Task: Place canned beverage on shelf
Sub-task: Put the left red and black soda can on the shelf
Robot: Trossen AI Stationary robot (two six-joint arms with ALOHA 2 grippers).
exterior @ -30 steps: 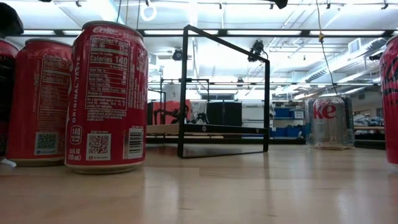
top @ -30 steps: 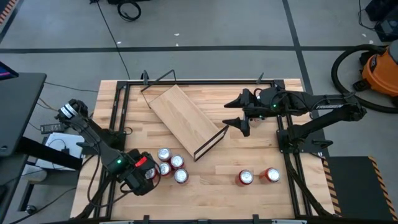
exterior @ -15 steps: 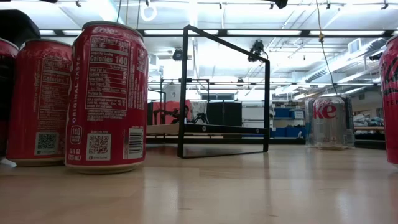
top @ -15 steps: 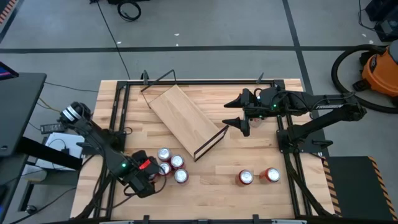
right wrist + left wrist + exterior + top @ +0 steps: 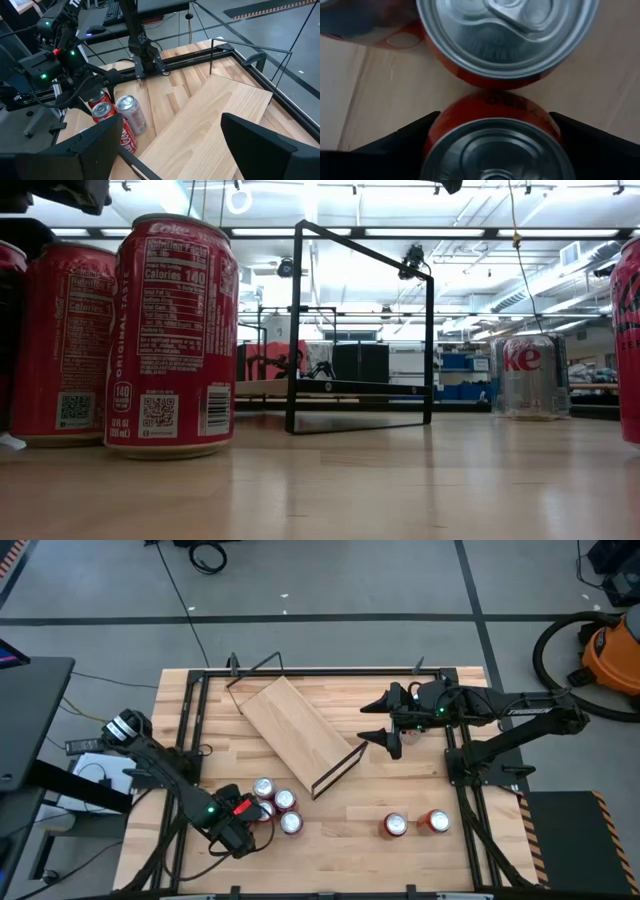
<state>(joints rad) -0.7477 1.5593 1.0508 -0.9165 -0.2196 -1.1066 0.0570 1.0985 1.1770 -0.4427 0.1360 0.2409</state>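
The left gripper (image 5: 243,821) has its jaws spread around a round red can (image 5: 492,137) (shiny metal top); the right gripper (image 5: 383,721) hangs with jaws spread beside the flat wooden shelf (image 5: 297,726).

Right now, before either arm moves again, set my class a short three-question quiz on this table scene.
1. True or false: a can already stands on the shelf.
2. Which tool is down at the cluster of cans? A) the left tool B) the right tool C) neither
3. Fill in: away from the cluster, ___ lone cans stand side by side on the right arm's side of the table.

Key: 1 false, the plank is bare. 2 A; the right tool hangs open and unladen by the shelf's end. 3 two.
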